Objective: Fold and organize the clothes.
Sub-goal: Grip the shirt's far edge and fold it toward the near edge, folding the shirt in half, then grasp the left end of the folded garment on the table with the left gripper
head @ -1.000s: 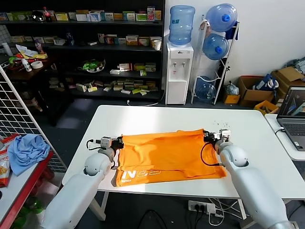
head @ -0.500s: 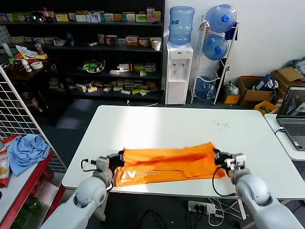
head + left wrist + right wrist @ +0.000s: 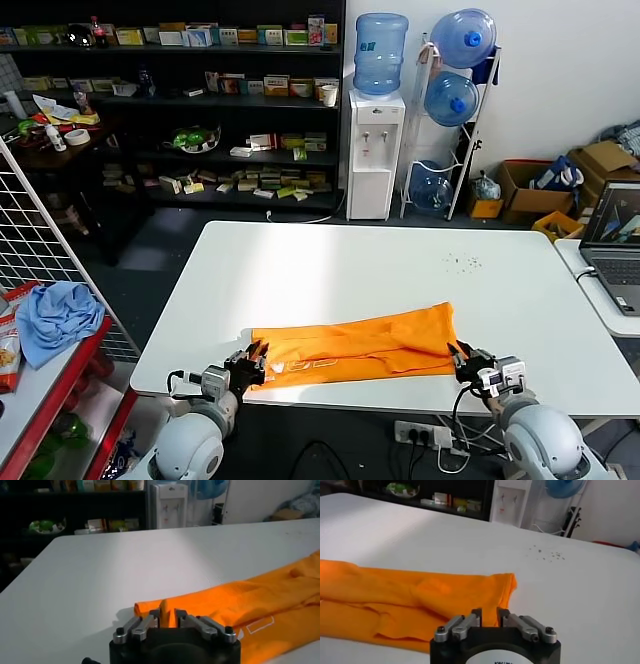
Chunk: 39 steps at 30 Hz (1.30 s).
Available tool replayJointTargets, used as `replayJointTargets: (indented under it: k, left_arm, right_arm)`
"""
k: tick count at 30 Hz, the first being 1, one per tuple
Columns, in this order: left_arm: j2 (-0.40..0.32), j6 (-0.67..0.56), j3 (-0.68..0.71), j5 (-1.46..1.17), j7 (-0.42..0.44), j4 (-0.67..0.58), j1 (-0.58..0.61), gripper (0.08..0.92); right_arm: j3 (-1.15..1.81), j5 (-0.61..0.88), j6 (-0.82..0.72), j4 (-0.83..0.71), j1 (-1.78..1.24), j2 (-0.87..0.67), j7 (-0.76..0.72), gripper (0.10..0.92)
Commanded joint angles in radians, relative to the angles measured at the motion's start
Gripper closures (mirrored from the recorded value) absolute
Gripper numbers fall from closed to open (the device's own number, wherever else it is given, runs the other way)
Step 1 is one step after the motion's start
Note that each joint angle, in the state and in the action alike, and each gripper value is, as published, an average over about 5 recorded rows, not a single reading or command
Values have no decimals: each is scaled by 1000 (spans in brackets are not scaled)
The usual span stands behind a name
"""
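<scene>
The orange T-shirt (image 3: 360, 345) lies as a long narrow band along the front of the white table (image 3: 350, 260), with white lettering (image 3: 300, 368) near its left end. My left gripper (image 3: 252, 358) is at the band's left end, low at the table's front edge. In the left wrist view the left gripper (image 3: 167, 616) is slightly open, with a ridge of the T-shirt (image 3: 260, 600) between its fingers. My right gripper (image 3: 460, 355) is at the band's near right corner. In the right wrist view the right gripper (image 3: 489, 616) has the T-shirt (image 3: 420, 597) between its fingers.
A light blue cloth (image 3: 55, 315) lies on a red side table at the left, beside a white wire rack (image 3: 40, 230). A laptop (image 3: 615, 240) sits on a second table at the right. Shelves and a water dispenser (image 3: 375, 150) stand behind.
Both grippers pulled back toward the table's front edge, drawing the shirt's far edge over itself. The shirt went from a wide spread to a narrow band, covering most of the lettering.
</scene>
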Motion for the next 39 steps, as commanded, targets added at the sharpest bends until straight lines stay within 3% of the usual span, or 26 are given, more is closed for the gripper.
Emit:
replayJointTargets:
  k: [1, 13, 17, 21, 32, 39]
  left_arm:
    - [-24, 1, -20, -64, -16, 17, 22, 613]
    - [-62, 44, -10, -183, -32, 141, -49, 268]
    - [-58, 44, -9, -189, -28, 138, -48, 199]
    - [-54, 44, -8, -191, -26, 123, -45, 271]
    - [-42, 50, -8, -179, -10, 85, -34, 592]
    - [21, 72, -52, -205, -8, 86, -61, 791]
  right_arm:
    - [8, -10, -4, 47, -49, 0, 7, 611]
    - [12, 2, -18, 74, -64, -2, 11, 269]
    - [10, 5, -21, 84, -70, -3, 11, 210]
    - [6, 7, -23, 85, -68, -2, 12, 203]
    - [3, 14, -31, 92, -66, -1, 17, 203]
    - [7, 10, -24, 100, -69, 4, 21, 203]
